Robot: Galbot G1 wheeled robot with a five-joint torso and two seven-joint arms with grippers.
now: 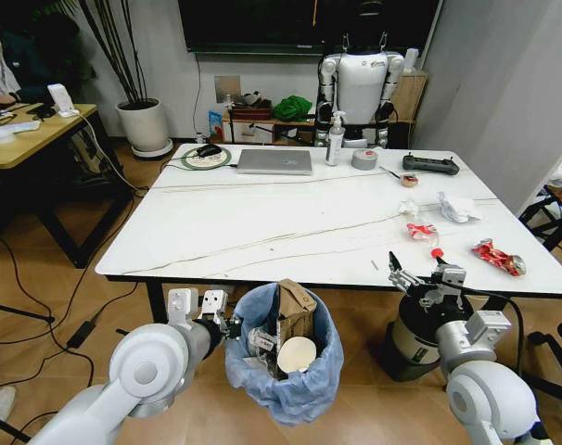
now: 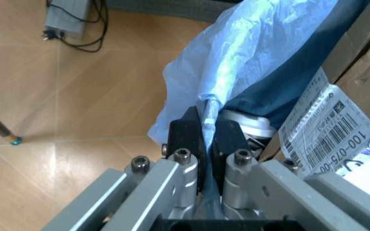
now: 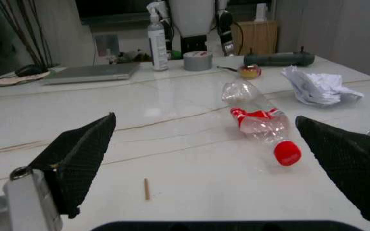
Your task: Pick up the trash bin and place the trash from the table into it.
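From my head view, my left claw [image 1: 227, 324] is clamped on the left rim of the trash bin [image 1: 286, 357], which I hold just below the table's front edge [image 1: 262, 273]. Inside it already sit a torn piece of brown cardboard [image 1: 295, 311] and a white paper cup [image 1: 297, 353], so part of the job looks done. My right claw [image 1: 413, 276] hovers at the table's front right edge with its fingers spread and nothing between them. Still lying on the white top are a crushed plastic bottle [image 1: 422, 232] with a red cap, a crumpled white paper [image 1: 458, 208], a red wrapper [image 1: 499, 258] near the right edge and a small round piece [image 1: 409, 181] farther back. The laptop [image 1: 274, 161] and tape roll [image 1: 364, 159] are not litter.

In my left wrist view, the black pads [image 2: 188, 134] are pinched tight on the rim and the light-blue bag [image 2: 262, 43] folded over it; a barcode label [image 2: 336, 132] shows just inside.

In my right wrist view, the two black fingers [image 3: 82, 156] stand wide apart over the table, with the bottle [image 3: 259, 120] lying on its side ahead between them and the white paper [image 3: 320, 86] beyond it. I judge the bottle the nearest piece left, and at least four items remain to go in.
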